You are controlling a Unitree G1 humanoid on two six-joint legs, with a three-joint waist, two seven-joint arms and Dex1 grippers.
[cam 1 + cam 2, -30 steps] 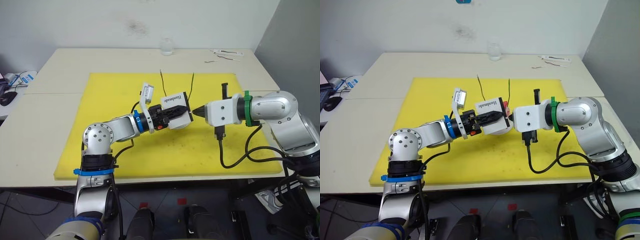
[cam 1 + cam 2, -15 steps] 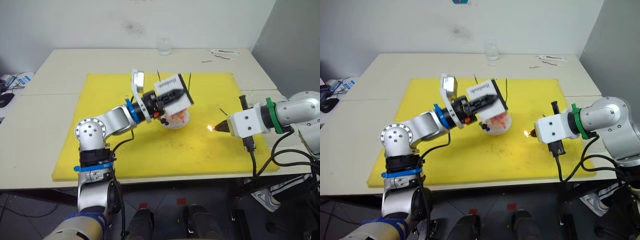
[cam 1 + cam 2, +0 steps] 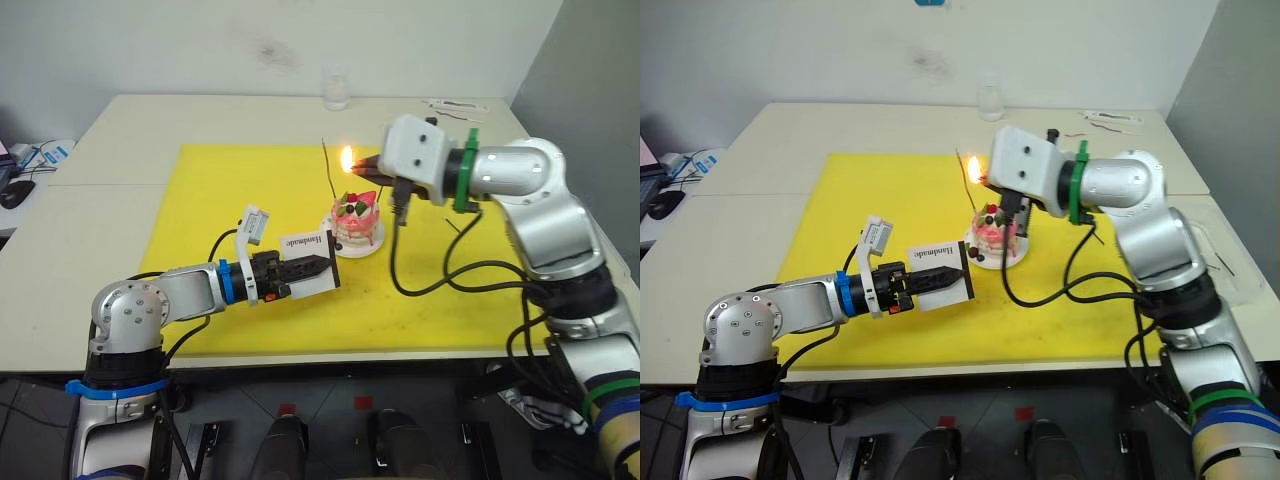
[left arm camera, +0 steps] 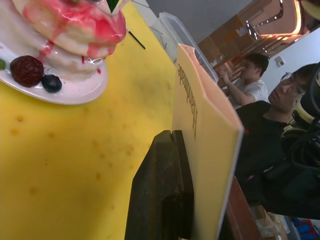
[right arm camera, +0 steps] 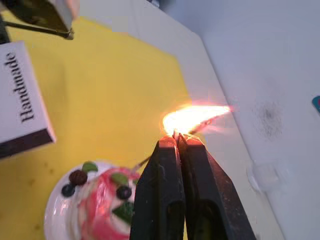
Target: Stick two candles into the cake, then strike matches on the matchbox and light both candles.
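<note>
Candles (image 3: pixel 326 165) stand tall above cake (image 3: pixel 356 213); right claw (image 3: pixel 372 165) pinches a flaming match (image 5: pixel 176 133), left claw (image 3: pixel 318 265) grips matchbox (image 3: pixel 308 276).

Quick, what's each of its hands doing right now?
Left gripper: shut on the matchbox, near the cake.
Right gripper: shut on a burning match.

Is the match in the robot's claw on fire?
Yes, it is lit. A bright orange flame burns at the tips of the right claw, which is pinched shut on the match, above the cake.
</note>
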